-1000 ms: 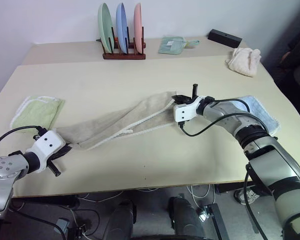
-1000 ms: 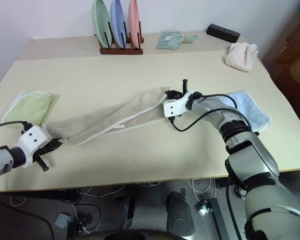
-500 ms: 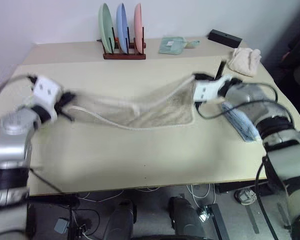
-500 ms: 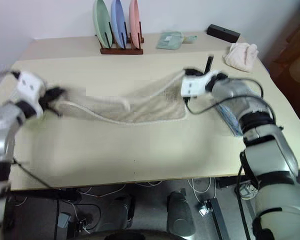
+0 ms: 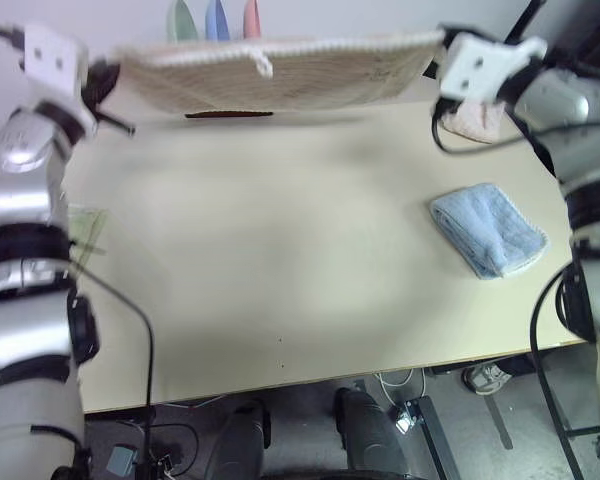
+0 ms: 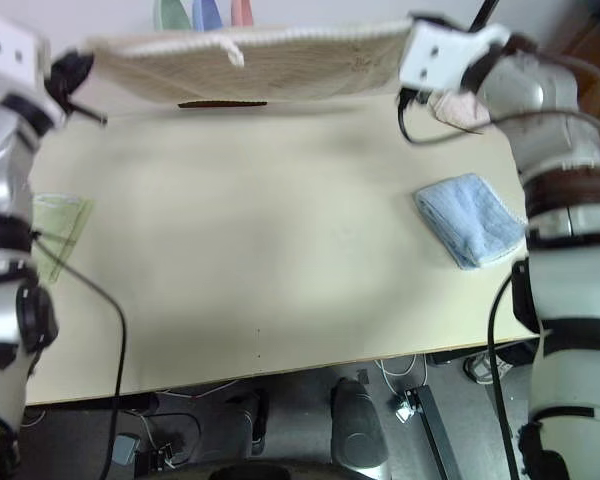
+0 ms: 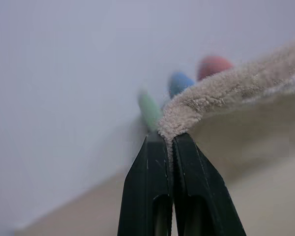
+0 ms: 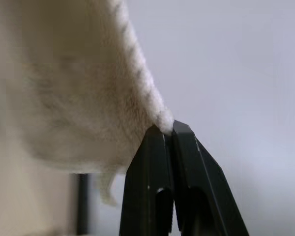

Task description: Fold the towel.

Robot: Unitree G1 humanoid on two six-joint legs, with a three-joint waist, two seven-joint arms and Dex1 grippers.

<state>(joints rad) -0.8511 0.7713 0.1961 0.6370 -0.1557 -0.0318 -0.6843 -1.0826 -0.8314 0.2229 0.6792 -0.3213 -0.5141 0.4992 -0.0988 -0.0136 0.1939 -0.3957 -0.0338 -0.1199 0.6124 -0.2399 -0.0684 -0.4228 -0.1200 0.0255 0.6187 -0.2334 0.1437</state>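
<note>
The beige towel [image 5: 280,75] hangs stretched out in the air above the far part of the table, its white corded edge along the top and a small white loop [image 5: 264,66] near the middle. My left gripper [image 5: 108,82] is shut on the towel's left corner [image 7: 173,125], high at the left. At the right end my right gripper [image 5: 435,55] is shut on the other corner [image 8: 163,120]. Both wrist views show the black fingers [image 7: 146,184] pinching terry cloth.
A folded light-blue towel [image 5: 488,233] lies on the table [image 5: 270,260] at the right. A folded light-green towel [image 5: 84,228] sits at the left edge, partly behind my left arm. A pinkish cloth [image 5: 470,120] and a plate rack [image 5: 212,18] stand at the back behind the towel.
Both grippers have risen and spread apart, lifting the towel off the table and pulling it taut. The head camera's view has shifted only slightly.
</note>
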